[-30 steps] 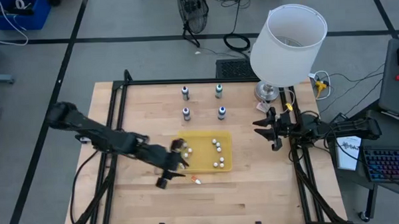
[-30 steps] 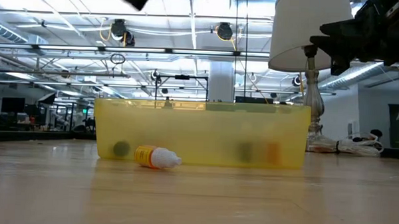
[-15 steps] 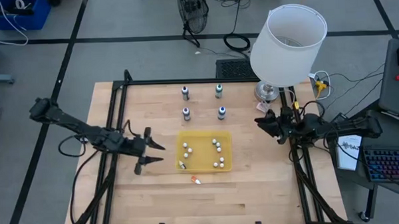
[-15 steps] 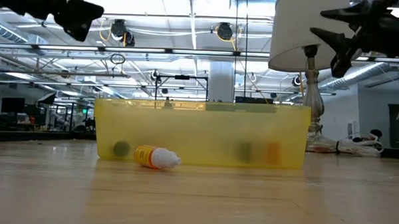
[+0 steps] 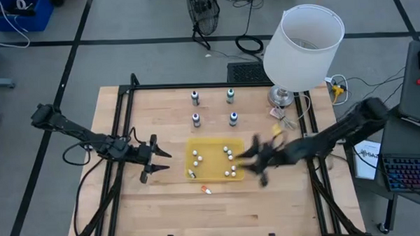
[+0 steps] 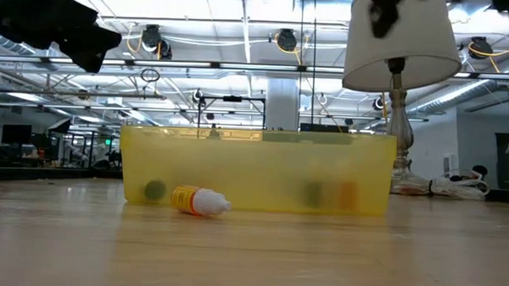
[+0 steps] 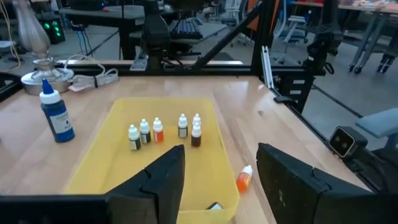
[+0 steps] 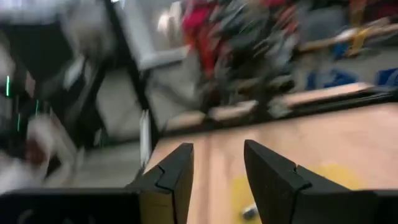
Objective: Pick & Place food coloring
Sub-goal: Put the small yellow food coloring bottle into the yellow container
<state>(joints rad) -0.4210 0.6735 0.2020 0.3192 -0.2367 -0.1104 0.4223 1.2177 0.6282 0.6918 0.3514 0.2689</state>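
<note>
On the light wooden counter [image 5: 164, 211] sits a shallow, translucent yellow plastic tray [image 5: 217, 176], roughly at its middle. Inside the tray stand several tiny dropper bottles with white caps and dark or orange bodies [image 7: 157, 131], grouped in two loose clusters in the high view [image 5: 228, 154]. One more small orange dropper bottle with a white tip [image 5: 206, 189] lies on its side on the counter just outside the tray's near wall; the low view shows it flat on the wood, touching or almost touching the yellow wall [image 6: 200, 200]. Four larger upright bottles with pale caps [image 5: 194, 98] stand in a square beyond the tray, well apart from it; one blue-bodied one appears in the left wrist view [image 7: 56, 115].

The left hand [image 5: 153, 160] hovers beside the tray's left wall, its fingers spread wide and holding nothing; the left wrist view looks past its two dark fingers [image 7: 163, 176] at the tray. The right hand [image 5: 257, 160] is at the tray's right wall, blurred in the high view; in the right wrist view its fingers [image 8: 177, 174] stand apart with nothing between them.

A white-shaded table lamp with a silver base [image 5: 303, 47] stands at the counter's far right corner.
</note>
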